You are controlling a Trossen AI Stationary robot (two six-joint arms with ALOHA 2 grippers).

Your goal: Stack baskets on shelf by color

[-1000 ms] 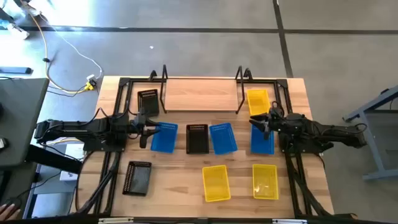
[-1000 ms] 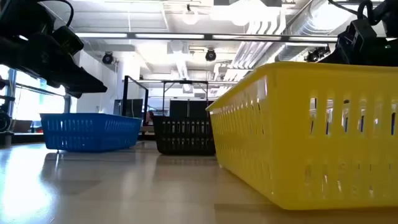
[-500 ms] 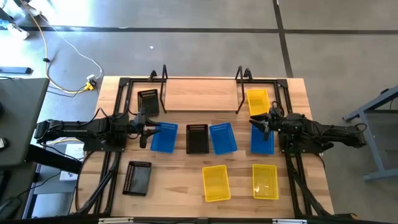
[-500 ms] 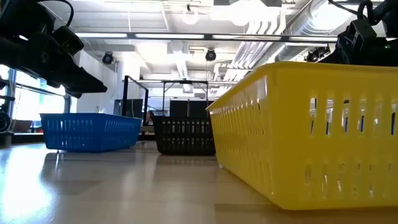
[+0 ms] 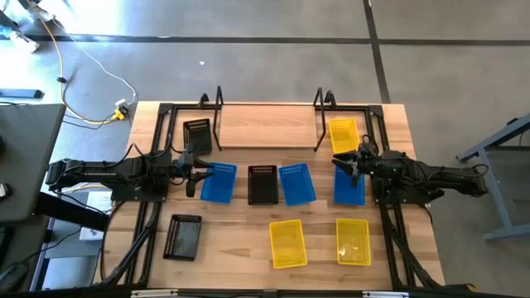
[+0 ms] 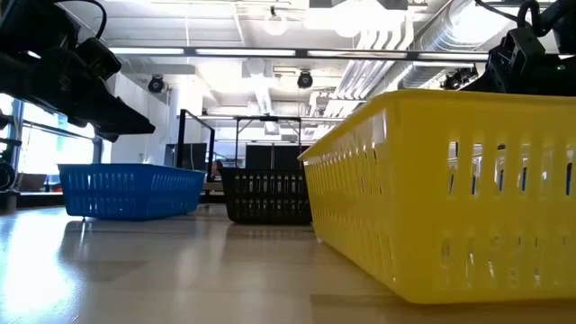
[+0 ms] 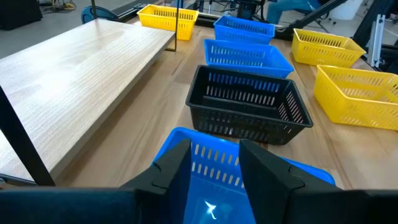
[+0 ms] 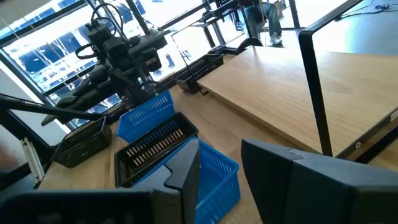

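My left gripper [image 5: 192,171] [image 7: 214,168] is open and hovers just above the left end of a blue basket [image 5: 219,183] [image 7: 217,186], with a gap below it in the low view. My right gripper [image 5: 346,163] [image 8: 221,165] is open above the far end of another blue basket [image 5: 350,189] [image 8: 214,169]. A black basket [image 5: 262,184] and a third blue basket [image 5: 296,183] sit between them on the table. The shelf plank [image 5: 265,124] lies at the far side. A yellow basket [image 5: 343,135] and a black basket [image 5: 197,135] flank its upright loops.
Two yellow baskets [image 5: 287,242] [image 5: 353,241] and a black basket [image 5: 184,237] rest near the table's near edge; one yellow basket [image 6: 450,189] fills the low view's right. Black wire loops [image 5: 219,98] [image 5: 320,99] stand at the shelf's ends. The plank's middle is bare.
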